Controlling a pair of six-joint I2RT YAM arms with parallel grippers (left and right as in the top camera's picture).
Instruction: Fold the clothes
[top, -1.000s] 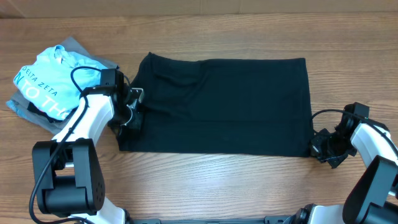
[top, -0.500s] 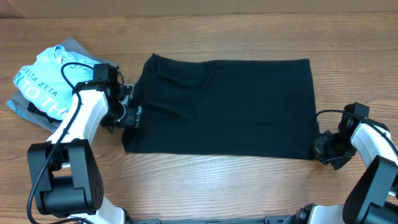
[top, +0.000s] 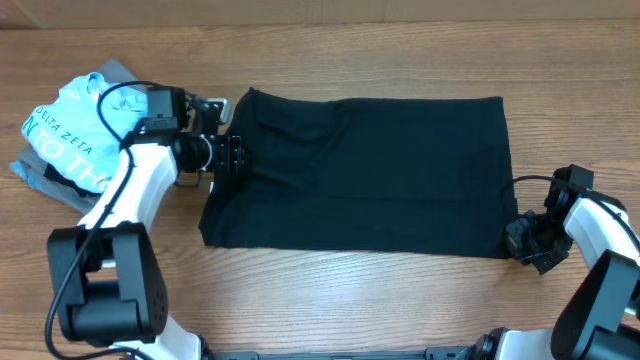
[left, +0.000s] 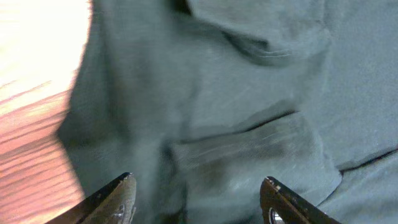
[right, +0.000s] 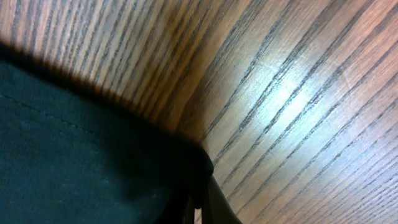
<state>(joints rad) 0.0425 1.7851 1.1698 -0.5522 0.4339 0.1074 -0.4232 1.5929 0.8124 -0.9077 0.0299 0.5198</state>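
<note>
Shirt (top: 360, 170) lies flat as a wide black rectangle across the middle of the table (top: 350, 300), its long sides parallel to the near edge. A blue tee (top: 65, 130) sits well clear of it, toward the table's left edge. Step, as I judge it: moving the left gripper to a new grip on the left edge. The cloth is already reduced to a band, and the two arms sit at opposite ends to square it up or take the next fold across. Left gripper (top: 232, 157) is at the shirt's left edge, close to its far corner. In the left wrist view its jaws stand wide apart, with one fingertip (left: 121, 193) over the cloth on each side of a doubled flap and nothing clamped between them. Right gripper (top: 520, 240) is at the shirt's near right corner with its jaws together. In the right wrist view the corner runs straight into the tips, so it is probably pinching the hem, though the contact sits at the frame's bottom edge and is dark. The next move calls for the left gripper to drop onto the left edge and get a finger under every layer. It should then close firmly, keeping that end level with the right one so the band does not skew.
</note>
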